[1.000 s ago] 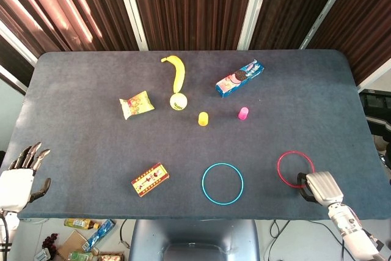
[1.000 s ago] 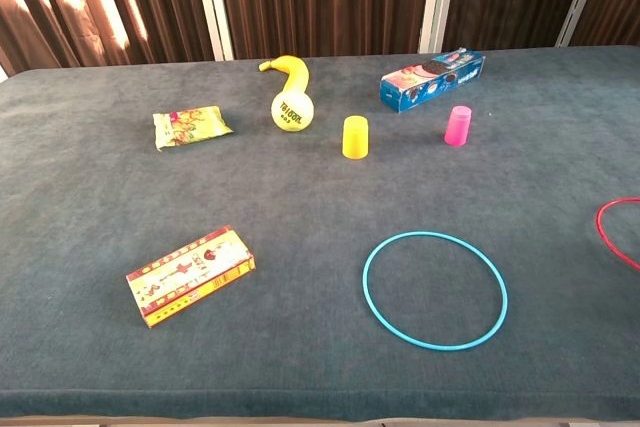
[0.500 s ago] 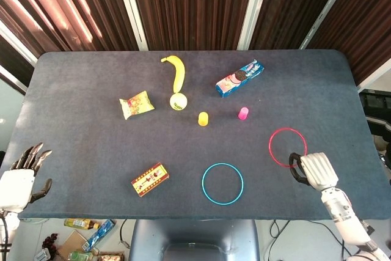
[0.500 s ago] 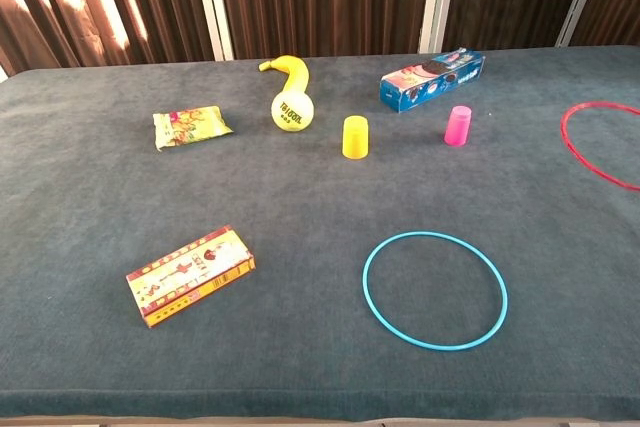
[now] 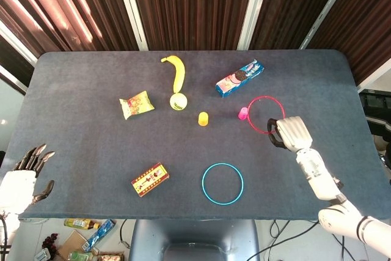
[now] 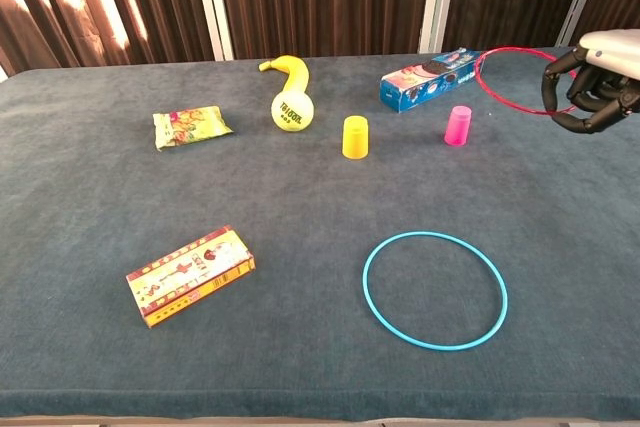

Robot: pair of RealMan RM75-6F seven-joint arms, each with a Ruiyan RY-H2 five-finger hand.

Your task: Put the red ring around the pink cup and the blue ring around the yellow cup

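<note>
The right hand (image 5: 291,133) grips the red ring (image 5: 266,115) by its near edge, holding it raised above the surface (image 5: 91,145) just right of the pink cup (image 5: 243,112), not yet around it. A second ago ring and hand were low at the right front edge. The left hand (image 5: 18,178) stays open off the front-left corner, and the blue ring (image 5: 222,183) lies flat, well apart from the yellow cup (image 5: 203,118).

- My red ring (image 5: 264,114), pink cup (image 5: 243,113), yellow cup (image 5: 203,118), blue ring (image 5: 222,183)
- Dark blue-grey worktop (image 5: 85,145)
- Yellow banana (image 5: 176,69)
- My black fingers (image 6: 585,97), white-backed right hand (image 5: 288,133)
</note>
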